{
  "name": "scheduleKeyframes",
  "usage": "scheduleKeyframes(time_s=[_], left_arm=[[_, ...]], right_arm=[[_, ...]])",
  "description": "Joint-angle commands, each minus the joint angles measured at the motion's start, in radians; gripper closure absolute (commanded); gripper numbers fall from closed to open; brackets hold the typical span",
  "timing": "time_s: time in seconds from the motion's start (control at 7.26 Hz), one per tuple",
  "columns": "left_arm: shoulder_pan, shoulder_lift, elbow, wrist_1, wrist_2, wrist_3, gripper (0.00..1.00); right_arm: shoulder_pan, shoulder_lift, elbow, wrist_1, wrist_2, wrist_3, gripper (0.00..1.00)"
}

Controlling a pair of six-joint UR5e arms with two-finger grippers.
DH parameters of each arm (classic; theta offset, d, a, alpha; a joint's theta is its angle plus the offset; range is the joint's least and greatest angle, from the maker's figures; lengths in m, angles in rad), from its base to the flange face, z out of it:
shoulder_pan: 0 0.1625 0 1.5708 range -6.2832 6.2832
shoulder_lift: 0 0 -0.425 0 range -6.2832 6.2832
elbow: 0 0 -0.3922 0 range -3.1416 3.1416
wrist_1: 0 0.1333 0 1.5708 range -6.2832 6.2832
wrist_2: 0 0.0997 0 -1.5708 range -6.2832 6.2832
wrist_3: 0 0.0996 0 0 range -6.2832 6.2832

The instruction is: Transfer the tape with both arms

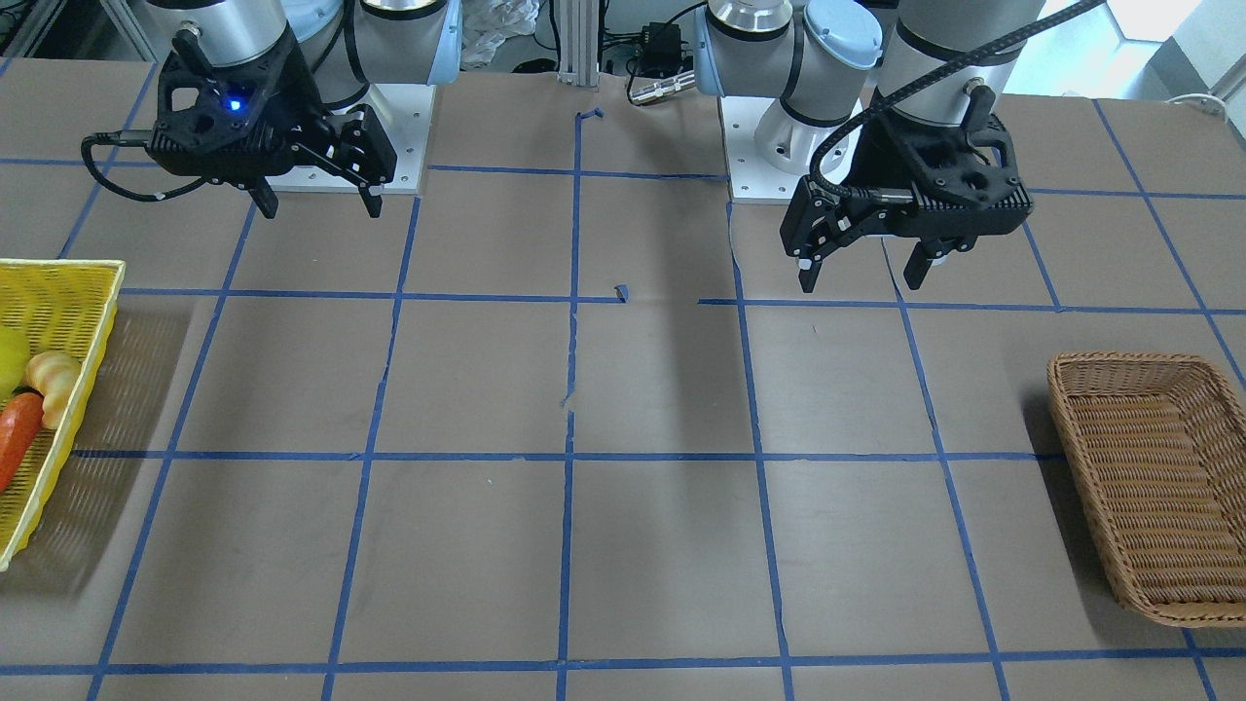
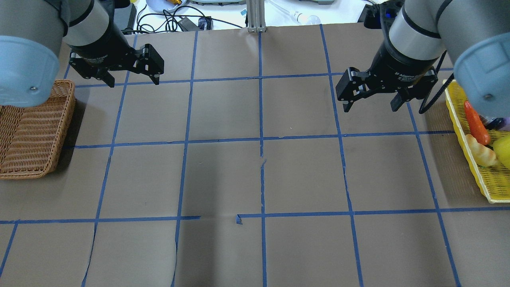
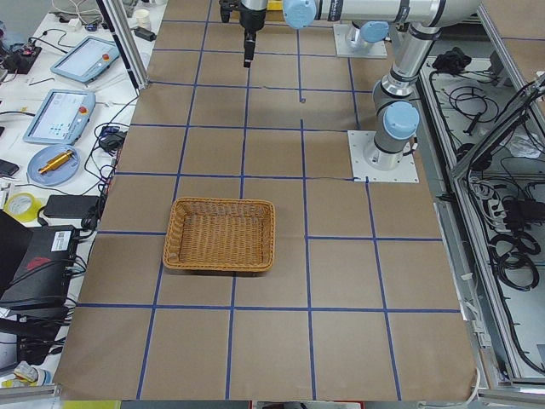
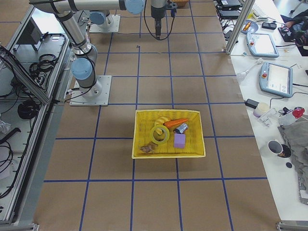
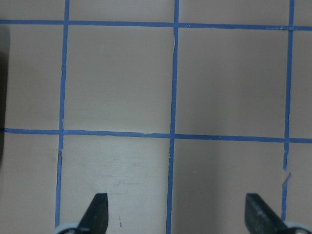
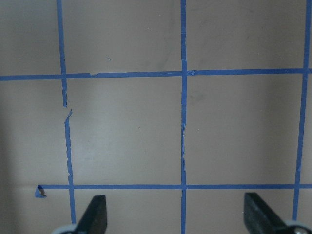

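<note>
My right gripper (image 2: 370, 107) and left gripper (image 2: 133, 83) both hang spread and empty, so I'd swing the right over the yellow basket (image 4: 168, 111) and pinch the tape (image 4: 152, 134) wall squarely.

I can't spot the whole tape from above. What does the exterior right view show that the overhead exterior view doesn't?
Only exterior right: the whole tape, lying in the yellow basket beside a purple block. Only overhead: the left gripper and right gripper clearly open, holding nothing. Both: the yellow basket and the carrot in it.
</note>
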Motion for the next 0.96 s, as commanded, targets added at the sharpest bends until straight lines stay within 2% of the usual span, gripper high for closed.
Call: scheduleKeyframes(time_s=[0.0, 0.83], left_arm=[[0.0, 0.0, 0.0, 0.001, 0.001, 0.0, 0.0], [0.0, 0.0, 0.0, -0.001, 0.001, 0.0, 0.0]], right_arm=[[-0.021, 0.002, -0.01, 0.021, -0.022, -0.011, 0.0], [-0.02, 0.001, -0.014, 0.083, -0.043, -0.01, 0.0]])
